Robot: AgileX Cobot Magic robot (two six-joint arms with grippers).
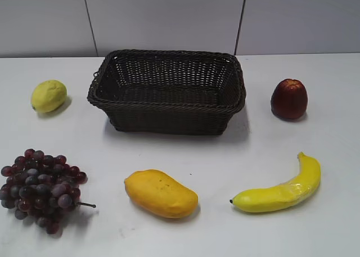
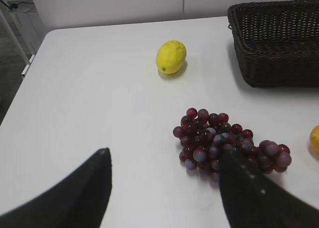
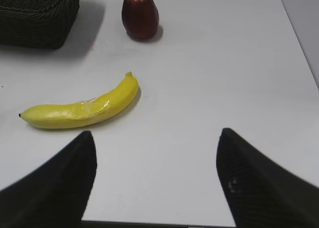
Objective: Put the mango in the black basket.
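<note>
Exterior view takes in the whole white surface (image 1: pixel 185 150), with no arm reaching into it. The mango (image 1: pixel 161 193) lies on its side near the front edge, about midway along it, bare and untouched. Behind it, toward the back edge, sits the black basket (image 1: pixel 167 93), nothing visible inside it from here. A bunch of red grapes (image 1: pixel 39 189) rests by the front-left corner, well apart from the mango, and a lemon (image 1: pixel 49 95) lies just left of the basket. On the right a banana (image 1: pixel 280 190) curves along the front edge beside the mango, and a dark red apple-like fruit (image 1: pixel 289 98) stands to the right of the basket.

From the left wrist, the left gripper (image 2: pixel 164 188) hangs above the surface with its jaws spread wide, the grapes partly behind its right finger. From the right wrist, the right gripper (image 3: pixel 155 180) is likewise wide apart and holds nothing, the banana lying ahead of it.
</note>
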